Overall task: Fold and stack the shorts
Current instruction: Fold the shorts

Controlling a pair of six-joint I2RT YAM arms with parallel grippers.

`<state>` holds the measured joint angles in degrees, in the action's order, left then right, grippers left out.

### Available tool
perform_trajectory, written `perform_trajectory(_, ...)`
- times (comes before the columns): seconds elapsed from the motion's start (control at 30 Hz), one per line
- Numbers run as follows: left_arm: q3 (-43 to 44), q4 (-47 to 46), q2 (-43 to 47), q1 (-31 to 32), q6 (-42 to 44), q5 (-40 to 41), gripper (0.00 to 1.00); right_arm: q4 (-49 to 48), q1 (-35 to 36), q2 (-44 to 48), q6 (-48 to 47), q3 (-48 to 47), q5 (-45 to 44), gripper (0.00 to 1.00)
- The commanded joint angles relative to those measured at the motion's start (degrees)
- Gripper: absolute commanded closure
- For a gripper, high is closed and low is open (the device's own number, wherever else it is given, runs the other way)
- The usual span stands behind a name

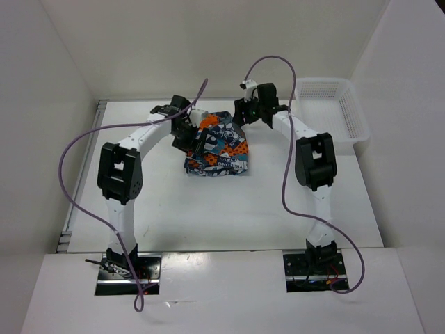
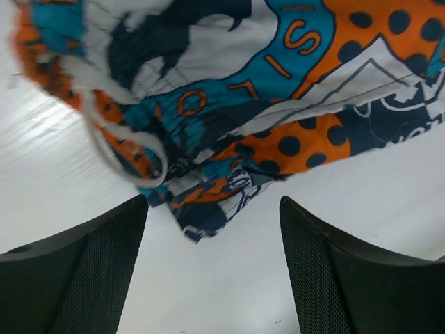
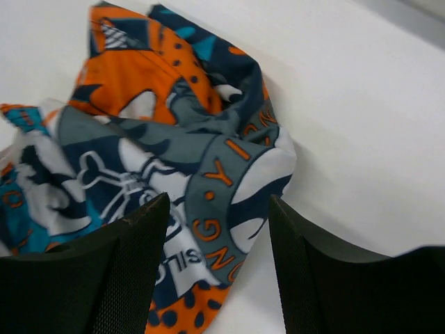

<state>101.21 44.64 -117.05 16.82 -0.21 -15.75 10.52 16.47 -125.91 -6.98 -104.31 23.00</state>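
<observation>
Shorts [image 1: 217, 149] lie bunched in a crumpled heap on the far middle of the table [image 1: 208, 216]. The left gripper [image 1: 185, 133] leans in at their left edge, jaws spread and holding nothing, with a cloth corner and a white drawstring [image 2: 97, 80] just ahead of it. The right gripper [image 1: 256, 113] hovers over the far right corner, likewise released. Open table stretches toward the arm bases. A white mesh basket [image 1: 321, 81] stands far right, apart from the cloth.
</observation>
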Motion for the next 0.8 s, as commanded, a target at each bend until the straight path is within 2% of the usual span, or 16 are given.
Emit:
perform_trajectory(0.0,0.38,0.09,-3.34,0.58,0.21,-4.64,0.16,-1.74,-0.47,-3.28,5.31,-7.81,-0.50,0.36)
perform_trajectory(0.13,3.73,0.09,-6.51,1.64,0.21,-4.64,0.15,-1.03,-1.00,-8.82,7.42,-10.56,0.11,0.36)
perform_trajectory(0.23,4.52,0.09,-7.93,2.69,0.21,-5.17,0.15,-1.03,-1.00,-9.36,8.82,-10.56,1.42,0.36)
perform_trajectory(0.3,2.95,-0.52,-9.33,2.69,0.21,-4.65,0.20,-1.03,-1.00,-9.88,9.97,-8.54,1.95,0.36)
perform_trajectory(0.33,2.42,-0.52,-9.33,2.69,0.21,-4.64,0.26,-1.03,-1.00,-9.88,10.49,-8.02,0.91,0.36)
perform_trajectory(0.37,2.41,-0.52,-9.33,2.69,0.21,-4.64,0.40,-1.64,-1.00,-10.41,11.37,-7.23,-0.32,0.36)
perform_trajectory(0.47,0.92,-1.05,-9.33,2.69,0.21,-4.03,0.60,-1.65,-1.00,-11.02,12.51,-7.22,-7.43,0.36)
perform_trajectory(0.5,0.40,-1.05,-9.33,2.69,0.21,-4.03,0.75,-1.65,-1.00,-11.03,12.52,-7.22,-9.01,0.36)
perform_trajectory(0.53,0.39,-1.05,-9.33,2.69,0.21,-3.24,0.81,-1.65,-1.00,-11.03,13.22,-7.74,-10.68,0.36)
perform_trajectory(0.63,-0.93,-1.05,-7.85,2.69,0.21,-2.62,0.91,-2.17,-1.00,-11.64,14.28,-8.97,-14.04,0.34)
perform_trajectory(0.7,-2.24,-1.05,-7.13,2.69,0.21,-2.62,0.91,-2.17,-1.00,-12.17,15.42,-9.51,-15.01,0.33)
perform_trajectory(0.77,-2.24,-1.05,-6.53,2.69,0.21,-2.01,0.92,-1.48,-1.00,-13.48,15.42,-10.03,-11.16,0.32)
